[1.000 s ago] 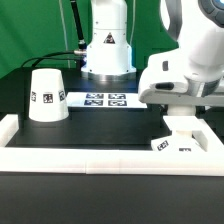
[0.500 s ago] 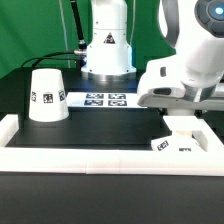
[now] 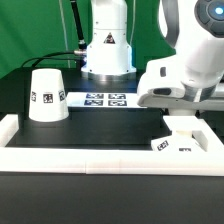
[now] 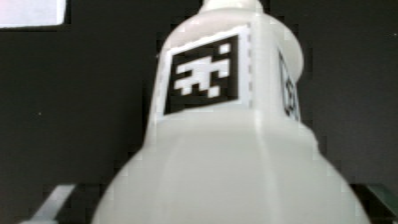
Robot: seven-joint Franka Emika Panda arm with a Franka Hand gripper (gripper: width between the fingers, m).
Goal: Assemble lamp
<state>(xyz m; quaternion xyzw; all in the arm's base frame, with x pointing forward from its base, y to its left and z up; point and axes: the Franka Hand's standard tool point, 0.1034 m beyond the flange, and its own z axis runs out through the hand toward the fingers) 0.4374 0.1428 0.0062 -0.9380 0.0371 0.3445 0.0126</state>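
Lamp assembly, mid-job: I have the gripper [image 3: 181, 122] low around the bulb, behind the square base [image 3: 172, 146], at the near side on the exterior view's right, just behind the border rail [image 3: 90, 158]. The bulb [image 4: 222, 130] fills the wrist view, tag facing the camera. It looks like light, rigid, smooth plastic that could slip, so I judge the wide round part the best place to hold it. The shade [image 3: 45, 96] stands well apart on the exterior view's left, beside the marker board [image 3: 105, 99]. The bulb and the arm's housing hide the fingertips. They seem to be clamping the bulb, but I cannot tell whether the stem meets the base.
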